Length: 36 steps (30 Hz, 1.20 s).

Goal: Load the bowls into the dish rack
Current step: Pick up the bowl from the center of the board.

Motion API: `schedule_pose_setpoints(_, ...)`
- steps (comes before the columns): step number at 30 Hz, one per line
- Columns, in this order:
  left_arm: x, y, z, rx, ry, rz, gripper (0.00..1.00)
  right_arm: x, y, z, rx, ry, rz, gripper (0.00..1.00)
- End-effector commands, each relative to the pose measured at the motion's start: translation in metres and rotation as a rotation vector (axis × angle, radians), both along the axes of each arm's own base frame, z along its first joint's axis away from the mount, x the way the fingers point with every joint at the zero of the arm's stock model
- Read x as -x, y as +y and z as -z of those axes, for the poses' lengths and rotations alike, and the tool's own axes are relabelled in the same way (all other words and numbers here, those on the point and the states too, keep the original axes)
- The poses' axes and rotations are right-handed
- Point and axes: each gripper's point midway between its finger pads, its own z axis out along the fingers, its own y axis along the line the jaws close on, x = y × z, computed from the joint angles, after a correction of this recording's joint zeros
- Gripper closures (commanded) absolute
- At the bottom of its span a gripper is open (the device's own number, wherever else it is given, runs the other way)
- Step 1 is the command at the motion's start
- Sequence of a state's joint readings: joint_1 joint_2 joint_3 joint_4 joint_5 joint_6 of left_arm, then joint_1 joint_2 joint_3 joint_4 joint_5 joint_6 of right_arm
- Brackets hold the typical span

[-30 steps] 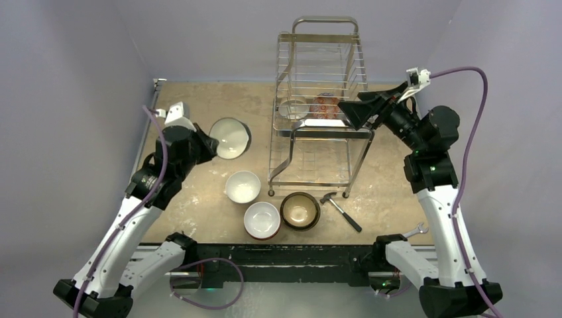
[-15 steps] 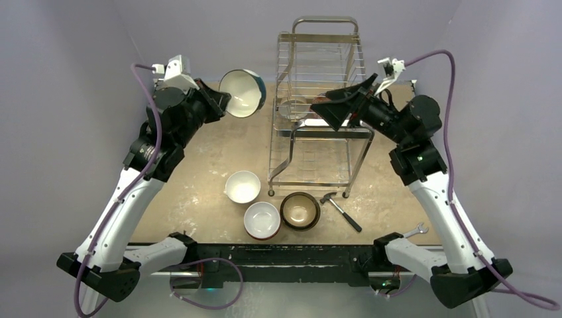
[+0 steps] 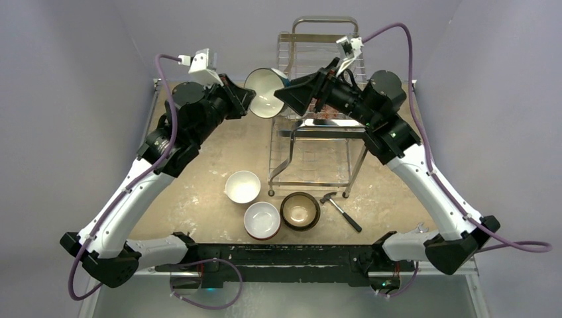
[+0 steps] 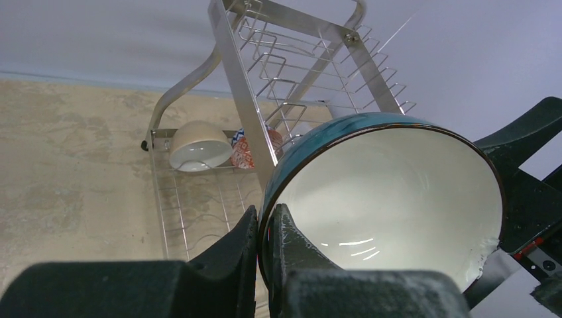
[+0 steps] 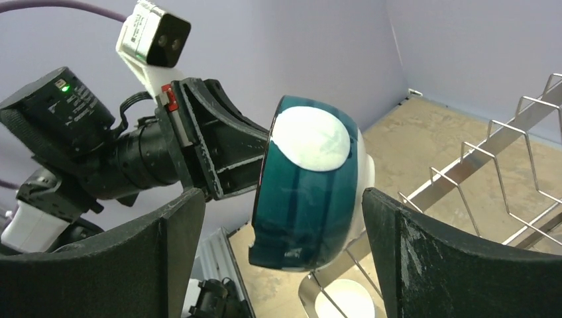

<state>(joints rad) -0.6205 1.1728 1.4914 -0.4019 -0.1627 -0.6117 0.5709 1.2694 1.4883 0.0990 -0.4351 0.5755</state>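
Observation:
A teal bowl [image 3: 264,93] with a white inside hangs in the air at the upper left corner of the chrome dish rack [image 3: 318,53]. My left gripper [image 3: 249,99] is shut on its rim, one finger inside and one outside [image 4: 265,222]. From the other side my right gripper [image 3: 283,96] stands open, with its fingers wide apart on either side of the teal bowl [image 5: 308,192] and not touching it. Inside the dish rack [image 4: 238,79], on the lower tier, lie a cream bowl [image 4: 195,146] and a red-patterned bowl [image 4: 245,149]. Three more bowls sit on the table: a white one [image 3: 242,186], another white-inside one [image 3: 262,220] and a dark brown one [image 3: 300,211].
A hammer [image 3: 341,211] lies to the right of the dark brown bowl, near the rack's front leg. A wrench [image 3: 416,230] lies at the table's near right edge. Purple walls close in the table at the back and sides.
My left arm has lifted the teal bowl off the table and carried it right, up to the rack. My right arm has swung left from the rack to meet it, jaws still open.

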Motion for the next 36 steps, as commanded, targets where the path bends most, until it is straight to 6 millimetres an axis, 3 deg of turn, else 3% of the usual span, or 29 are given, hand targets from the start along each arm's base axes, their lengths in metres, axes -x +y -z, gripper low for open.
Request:
schedule_pose_setpoints(1,0.004,0.004,-0.076,0.137,-0.188,-0.019,1.00,-0.007,0.004,-0.017,0.005,-0.022,0.061,0.11)
schedule_pose_setpoints(6,0.005,-0.002,-0.084,0.147,-0.208,0.000,1.00,-0.022,0.010,-0.004,0.042,0.026,0.118,0.16)
schedule_pose_setpoints(10,0.007,-0.005,-0.085,0.146,-0.220,0.020,1.00,-0.028,0.010,-0.003,0.051,0.024,0.145,0.35)
schedule_pose_setpoints(13,0.007,0.003,-0.084,0.145,-0.219,-0.017,1.00,-0.027,0.008,-0.006,0.060,0.009,0.150,0.32)
schedule_pose_setpoints(19,0.010,0.064,-0.063,0.108,-0.199,-0.285,1.00,-0.017,-0.015,-0.015,0.081,-0.042,0.218,0.12)
schedule_pose_setpoints(23,0.016,0.103,-0.035,0.038,-0.140,-0.454,1.00,-0.020,-0.050,-0.023,0.108,-0.078,0.385,0.04)
schedule_pose_setpoints(27,0.017,0.121,0.009,-0.061,-0.047,-0.544,1.00,-0.028,-0.092,-0.027,0.125,-0.083,0.571,0.01)
schedule_pose_setpoints(31,0.014,0.121,0.058,-0.149,0.048,-0.563,1.00,-0.048,-0.141,-0.014,0.136,-0.037,0.721,0.01)
schedule_pose_setpoints(36,0.005,0.110,0.117,-0.253,0.164,-0.536,1.00,-0.076,-0.209,0.020,0.136,0.067,0.897,0.01)
